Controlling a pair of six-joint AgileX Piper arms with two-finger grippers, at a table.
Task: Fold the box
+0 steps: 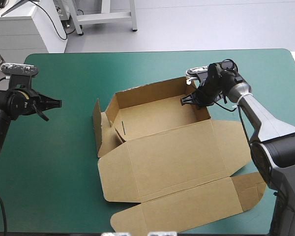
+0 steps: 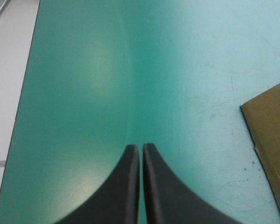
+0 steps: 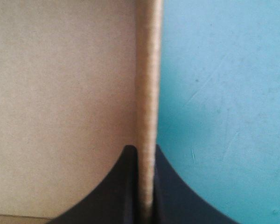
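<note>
At the middle of the teal-green cover (image 1: 54, 172) we see the brown box (image 1: 167, 157), tray walls raised and lid lying flat. Our right gripper (image 3: 143, 150) pinches the tray's right wall. Our left gripper (image 2: 141, 148), fingers pressed together, hangs over bare cover beside the box.

From my station I see a broad surface (image 1: 64, 162) with rounded corners under a smooth teal-green cover (image 1: 49, 196). Its far edge runs near the top of the high view. On it, a little right of the middle, lies a brown box (image 1: 162, 157) of cut board. The tray part sits toward the far side, with its far and right walls raised and its left flaps leaning loose. The wide lid panel lies flat on the cover toward me, its end flap reaching almost to the near edge. In the wrist views I can make out faint scuffs and scratches on the cover beside the board.
</note>
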